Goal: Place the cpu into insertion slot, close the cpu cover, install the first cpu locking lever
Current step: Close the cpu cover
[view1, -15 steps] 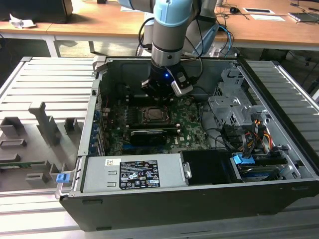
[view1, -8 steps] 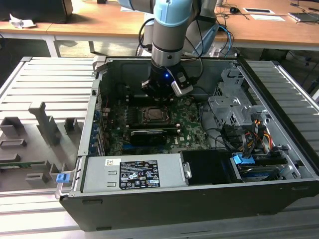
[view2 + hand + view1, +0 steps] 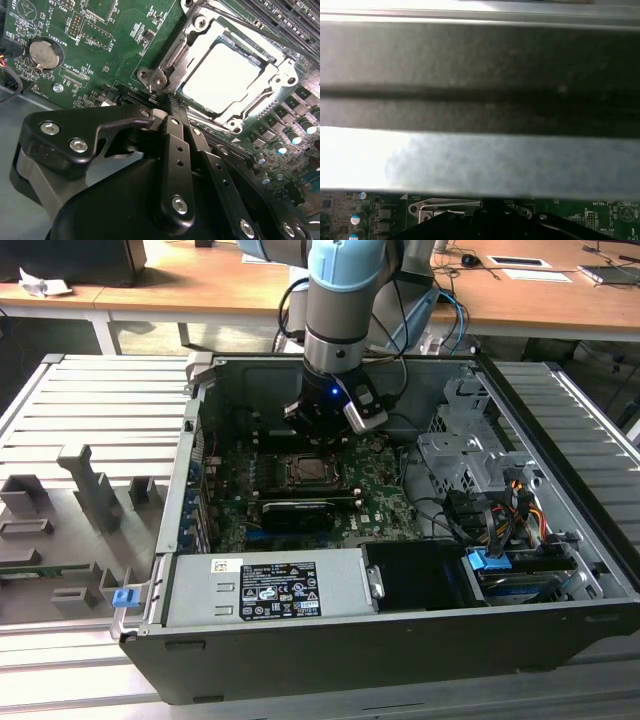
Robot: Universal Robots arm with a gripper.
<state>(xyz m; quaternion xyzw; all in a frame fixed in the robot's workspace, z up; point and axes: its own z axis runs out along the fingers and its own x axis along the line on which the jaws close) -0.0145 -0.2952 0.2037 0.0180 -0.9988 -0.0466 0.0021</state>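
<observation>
The cpu (image 3: 222, 75) lies flat in the insertion slot (image 3: 305, 472) on the green board, its pale metallic face showing through the window of the cpu cover (image 3: 182, 47). The cover lies down flat around the chip. A thin metal lever rod (image 3: 250, 30) runs along one side of the socket. My gripper (image 3: 169, 102) is shut with nothing between its black fingers (image 3: 175, 135), its tip just beside the socket's hinge corner (image 3: 155, 80). In the exterior view the gripper (image 3: 322, 430) hangs over the socket's far edge.
The open computer case (image 3: 250, 650) surrounds the board. Its grey wall (image 3: 480, 160) is close to the wrist. A black card (image 3: 298, 510) lies before the socket, a coin battery (image 3: 41, 54) sits on the board, and cables and a drive cage (image 3: 470, 455) stand on the exterior view's right.
</observation>
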